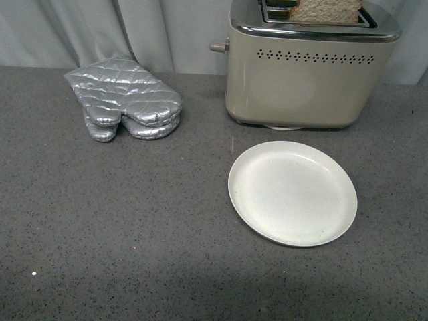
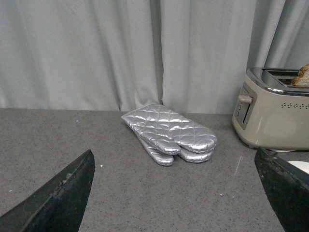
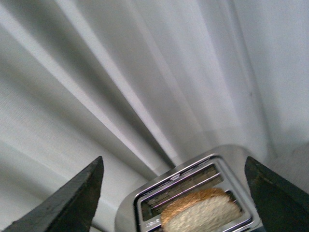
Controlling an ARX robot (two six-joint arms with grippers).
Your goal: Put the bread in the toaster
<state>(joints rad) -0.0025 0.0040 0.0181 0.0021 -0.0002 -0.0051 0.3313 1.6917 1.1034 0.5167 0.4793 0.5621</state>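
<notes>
Bread (image 1: pixel 326 11): seen standing in a slot of the toaster (image 1: pixel 301 83), upper right of the front view, its top protruding.
Plate (image 1: pixel 292 192): left bare, just below the toaster.
Oven mitts (image 1: pixel 124 99): stacked at upper left.
Left gripper (image 2: pixel 178 193): held released above the counter (image 1: pixel 134 234), nothing grasped.
Right gripper (image 3: pixel 174 193): spread wide over the toaster, nothing grasped.

Both grippers (image 2: pixel 178 193) (image 3: pixel 176 193) have matte black, wedge-shaped fingers.

Cream-beige toaster (image 1: pixel 301 83) with chrome top and dotted vents; light-brown bread (image 1: pixel 326 10), seemingly darker-crusted; silver quilted mitts (image 1: pixel 124 98); off-white plate (image 1: pixel 292 192); speckled grey counter (image 1: pixel 134 221).
</notes>
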